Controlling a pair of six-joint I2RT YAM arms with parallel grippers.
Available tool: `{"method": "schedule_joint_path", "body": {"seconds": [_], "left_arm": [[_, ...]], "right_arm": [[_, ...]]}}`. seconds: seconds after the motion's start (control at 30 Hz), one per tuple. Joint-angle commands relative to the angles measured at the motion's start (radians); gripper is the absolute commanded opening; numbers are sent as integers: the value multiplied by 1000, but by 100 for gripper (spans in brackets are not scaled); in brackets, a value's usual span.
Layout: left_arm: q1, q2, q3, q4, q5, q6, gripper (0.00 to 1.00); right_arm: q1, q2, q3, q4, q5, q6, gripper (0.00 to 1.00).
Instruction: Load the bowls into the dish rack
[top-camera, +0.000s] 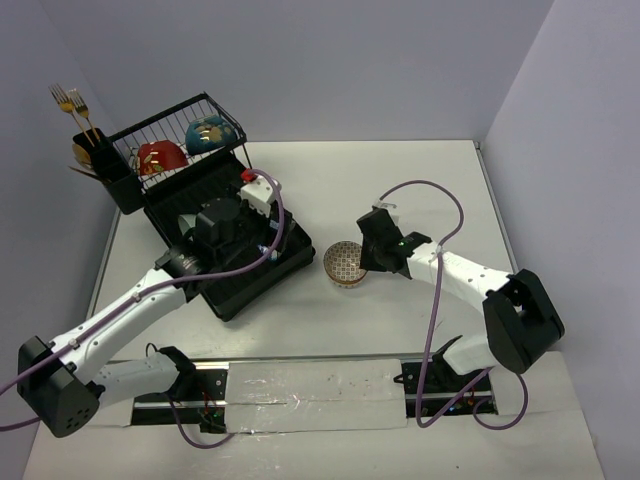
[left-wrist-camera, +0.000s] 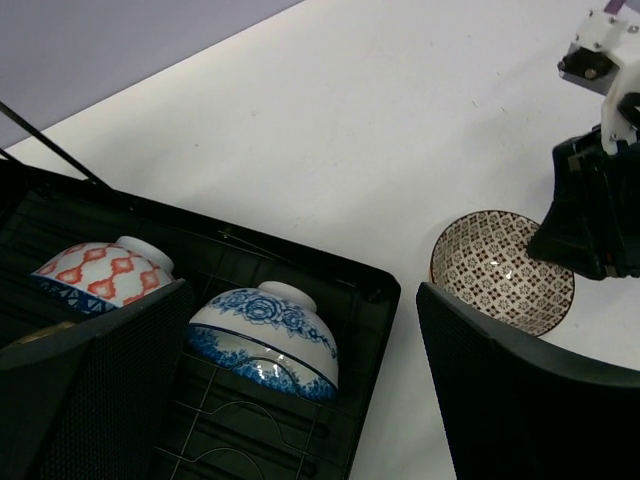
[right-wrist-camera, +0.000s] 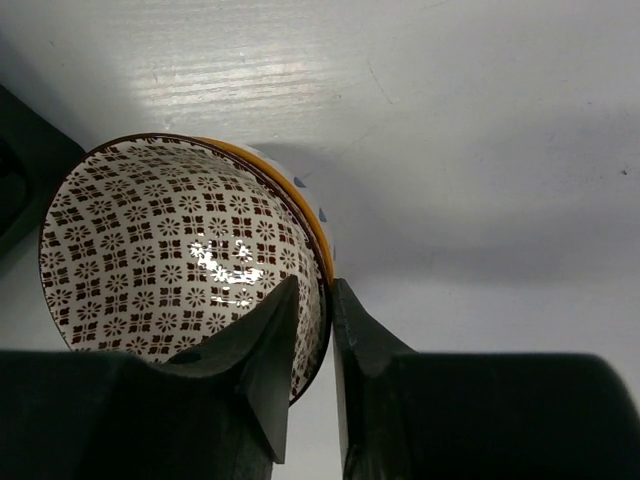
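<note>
A bowl (top-camera: 343, 264) with a brown-and-white pattern inside, with orange and blue-marked white showing below its rim, sits upright on the white table just right of the dish rack (top-camera: 250, 290). My right gripper (top-camera: 365, 262) (right-wrist-camera: 315, 290) straddles its near rim, one finger inside and one against the outer wall; a thin gap shows beside the inner finger. My left gripper (top-camera: 262, 195) (left-wrist-camera: 303, 290) hangs wide open over the rack's black tray (left-wrist-camera: 360, 290), above an upside-down blue-flowered bowl (left-wrist-camera: 265, 335). A red-patterned bowl (left-wrist-camera: 100, 275) lies beside it. A red bowl (top-camera: 160, 157) and a teal bowl (top-camera: 210, 135) rest in the wire basket.
A black utensil cup (top-camera: 100, 165) with gold forks (top-camera: 70, 100) hangs on the rack's left end. Grey walls close in at the back and on the right. The left arm stretches across the rack's tray.
</note>
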Motion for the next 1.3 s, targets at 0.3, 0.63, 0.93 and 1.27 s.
{"method": "schedule_joint_path", "body": {"seconds": [0.3,0.63,0.93,1.27], "left_arm": [[-43,57,7,-1,11,54,99],[-75,58,-4,3,30,91,99],[-106,59,-16,14,42,120,99],[-137,45,-34,23,97,175,99]], "right_arm": [[-1,-39,44,21,25,-17,29],[-1,-40,56,-2,45,-7,4],[1,-88,81,-30,41,-27,0],[-1,-128,119,-54,22,-38,0]]}}
